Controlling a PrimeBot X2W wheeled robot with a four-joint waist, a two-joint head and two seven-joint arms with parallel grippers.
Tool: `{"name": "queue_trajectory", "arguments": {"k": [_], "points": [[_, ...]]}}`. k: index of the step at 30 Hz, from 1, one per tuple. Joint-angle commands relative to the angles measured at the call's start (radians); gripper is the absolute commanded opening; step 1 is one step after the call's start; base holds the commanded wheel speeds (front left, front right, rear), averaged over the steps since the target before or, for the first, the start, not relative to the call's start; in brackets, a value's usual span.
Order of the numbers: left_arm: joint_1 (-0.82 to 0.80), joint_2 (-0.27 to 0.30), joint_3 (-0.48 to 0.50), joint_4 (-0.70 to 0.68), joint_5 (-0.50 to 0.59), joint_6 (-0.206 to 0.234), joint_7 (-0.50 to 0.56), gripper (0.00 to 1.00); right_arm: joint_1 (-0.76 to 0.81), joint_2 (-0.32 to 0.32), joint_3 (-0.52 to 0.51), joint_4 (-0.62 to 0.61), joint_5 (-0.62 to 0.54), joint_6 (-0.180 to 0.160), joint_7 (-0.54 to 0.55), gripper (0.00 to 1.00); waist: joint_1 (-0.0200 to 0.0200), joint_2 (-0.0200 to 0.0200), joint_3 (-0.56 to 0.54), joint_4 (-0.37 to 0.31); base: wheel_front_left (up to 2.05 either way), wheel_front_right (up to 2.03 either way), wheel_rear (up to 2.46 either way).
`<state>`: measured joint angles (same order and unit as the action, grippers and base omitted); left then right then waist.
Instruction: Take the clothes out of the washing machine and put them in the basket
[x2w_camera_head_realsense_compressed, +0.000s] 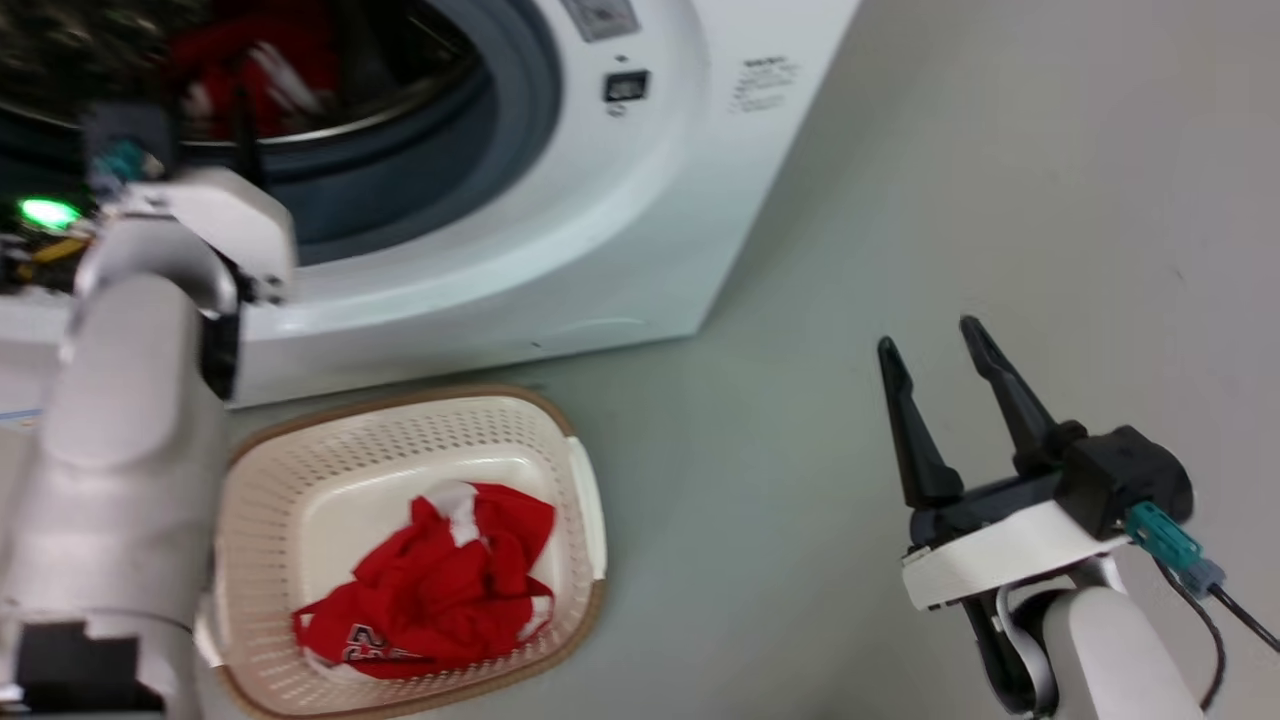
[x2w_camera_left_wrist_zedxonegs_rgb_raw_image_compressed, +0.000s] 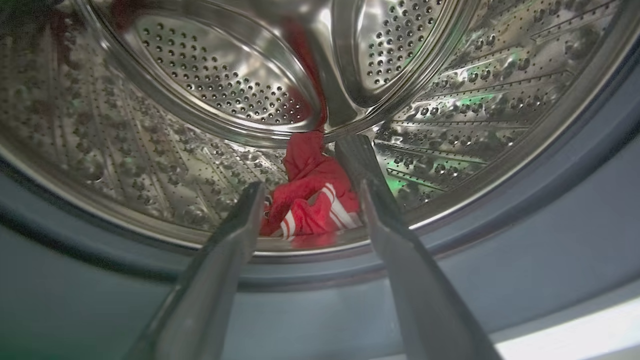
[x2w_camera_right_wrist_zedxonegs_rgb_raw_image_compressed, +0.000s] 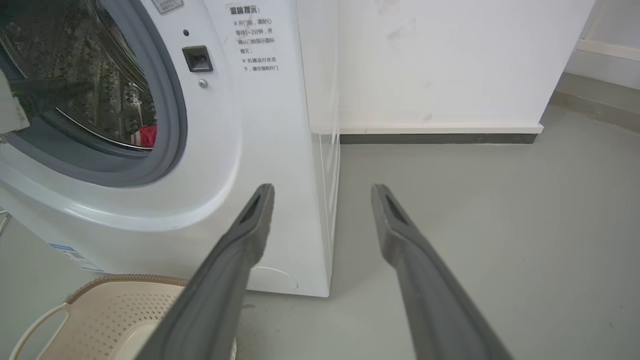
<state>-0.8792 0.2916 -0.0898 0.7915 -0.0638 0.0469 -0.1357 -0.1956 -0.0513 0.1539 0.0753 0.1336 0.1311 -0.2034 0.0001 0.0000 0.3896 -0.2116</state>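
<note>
Partway done: one red jersey (x2w_camera_head_realsense_compressed: 440, 590) lies in the basket (x2w_camera_head_realsense_compressed: 400, 432), a second jersey (x2w_camera_left_wrist_zedxonegs_rgb_raw_image_compressed: 312, 200) sits low in the washing machine (x2w_camera_head_realsense_compressed: 620, 200) drum, left hand (x2w_camera_left_wrist_zedxonegs_rgb_raw_image_compressed: 303, 164) open, empty, facing it (right hand (x2w_camera_head_realsense_compressed: 928, 334) open, idle).

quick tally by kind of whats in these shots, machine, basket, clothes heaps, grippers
washing machine: 1
basket: 1
red clothes heaps: 2 (basket heap, drum heap)
grippers: 2 (left gripper, right gripper)
total: 6
</note>
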Motion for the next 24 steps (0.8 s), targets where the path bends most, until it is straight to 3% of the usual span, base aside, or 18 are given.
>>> {"name": "queue_trajectory", "arguments": {"k": [1,11,24], "points": [[-0.049,0.029,-0.006,0.034,0.013,-0.003,0.024,1.0,-0.03,0.002,0.016,0.018,0.016,-0.001,-0.018,1.0,-0.0001,0.0,0.07,-0.074,0.0,0.0,0.0],[-0.258,0.167,-0.04,0.206,0.051,-0.061,0.217,1.0,-0.102,0.002,0.072,0.108,0.088,-0.001,-0.059,1.0,-0.0001,0.0,0.155,-0.172,0.0,0.0,0.0],[-0.462,0.286,-0.09,0.306,0.092,-0.099,0.652,1.0,-0.137,0.002,0.12,0.107,0.149,-0.001,-0.062,1.0,-0.0001,0.0,0.217,-0.236,0.0,0.0,0.0]]}}
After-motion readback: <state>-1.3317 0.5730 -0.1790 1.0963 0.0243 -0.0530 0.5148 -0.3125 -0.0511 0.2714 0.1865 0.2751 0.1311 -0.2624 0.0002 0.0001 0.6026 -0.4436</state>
